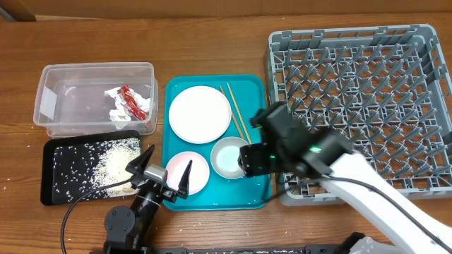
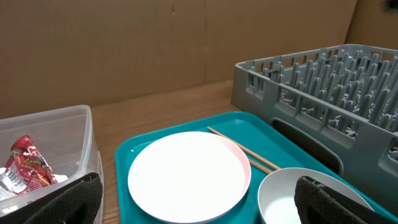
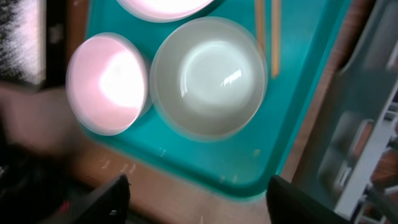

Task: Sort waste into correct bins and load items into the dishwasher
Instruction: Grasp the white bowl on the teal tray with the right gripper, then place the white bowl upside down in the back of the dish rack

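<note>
**Bowl: grasp notes, right arm**

- Location: the bowl (image 1: 229, 156) sits upright on the teal tray (image 1: 251, 88), at the corner nearest the dish rack (image 1: 353, 106). It touches or almost touches the pink plate (image 1: 198, 176). The chopsticks (image 1: 236, 116) end just beside its rim.
- Right gripper (image 3: 198, 186): fingers spread wide, holding nothing, above the bowl. This view is blurred.
- Left gripper (image 1: 171, 155): also spread and empty, over the pink plate.
- Handling (judgement): the bowl looks rigid and glossy, so probably slippery, fairly light, and breakable if ceramic. The rim is the only hold, with one finger inside the wall and one outside. The rack-side rim is the clearest.
- Orientation: mouth up. It is round, so it has no long axis. The chopsticks run diagonally, their far ends towards the white plate (image 1: 200, 114).
</note>
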Robot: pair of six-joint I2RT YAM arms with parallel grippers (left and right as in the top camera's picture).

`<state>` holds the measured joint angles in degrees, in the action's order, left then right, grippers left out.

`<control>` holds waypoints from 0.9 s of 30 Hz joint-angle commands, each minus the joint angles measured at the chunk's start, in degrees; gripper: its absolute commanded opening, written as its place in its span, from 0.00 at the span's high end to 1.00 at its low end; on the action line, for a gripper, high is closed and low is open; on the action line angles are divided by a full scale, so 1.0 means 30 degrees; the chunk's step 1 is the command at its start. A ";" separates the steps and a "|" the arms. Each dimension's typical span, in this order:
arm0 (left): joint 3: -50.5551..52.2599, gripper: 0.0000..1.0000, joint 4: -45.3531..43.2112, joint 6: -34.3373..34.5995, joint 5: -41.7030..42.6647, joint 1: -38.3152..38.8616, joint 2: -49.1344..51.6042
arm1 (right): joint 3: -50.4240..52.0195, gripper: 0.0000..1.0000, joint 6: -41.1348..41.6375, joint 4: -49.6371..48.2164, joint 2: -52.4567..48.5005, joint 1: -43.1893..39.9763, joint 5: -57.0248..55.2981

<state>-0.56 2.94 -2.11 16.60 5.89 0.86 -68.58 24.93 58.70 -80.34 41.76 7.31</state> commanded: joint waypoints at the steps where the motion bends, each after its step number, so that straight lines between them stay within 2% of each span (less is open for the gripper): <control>1: 0.0095 0.00 -0.0073 -0.0306 0.0284 -0.0117 -0.0197 | -0.0036 0.37 -0.0772 -0.1807 -0.2164 0.0204 -0.3264; 6: 0.0095 0.00 -0.0073 -0.0306 0.0284 -0.0117 -0.0204 | -0.0036 0.46 -0.2375 -0.4044 -0.5683 0.0153 -0.3351; 9: 0.0095 0.00 -0.0073 -0.0306 0.0284 -0.0117 -0.0204 | -0.0036 0.51 -0.2412 -0.4852 -0.7271 0.0109 -0.3993; 10: 0.0095 0.00 -0.0073 -0.0306 0.0284 -0.0117 -0.0197 | -0.0036 0.58 -0.2397 -0.5056 -0.7701 0.0109 -0.4269; 13: 0.0095 0.00 -0.0073 -0.0306 0.0284 -0.0117 -0.0204 | -0.0036 0.70 -0.2397 -0.5209 -0.8094 0.0044 -0.4277; 15: 0.0095 0.00 -0.0073 -0.0306 0.0284 -0.0117 -0.0197 | -0.0036 0.86 -0.2404 -0.5093 -0.8087 0.0022 -0.4277; 17: 0.0095 0.00 -0.0073 -0.0306 0.0284 -0.0117 -0.0204 | -0.0036 0.95 -0.2397 -0.4736 -0.8087 0.0022 -0.4284; 22: 0.0095 0.00 -0.0066 -0.0306 0.0284 -0.0117 -0.0204 | -0.0685 0.96 -0.2390 -0.3191 -0.7475 0.0022 -0.4459; 27: 0.0095 0.00 -0.0073 -0.0306 0.0284 -0.0117 -0.0197 | -0.2557 0.96 -0.1530 -0.1013 -0.3985 0.0000 -0.8648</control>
<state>-0.56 2.94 -2.11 16.97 5.89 0.86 -72.05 18.04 54.57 -99.83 42.02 -9.08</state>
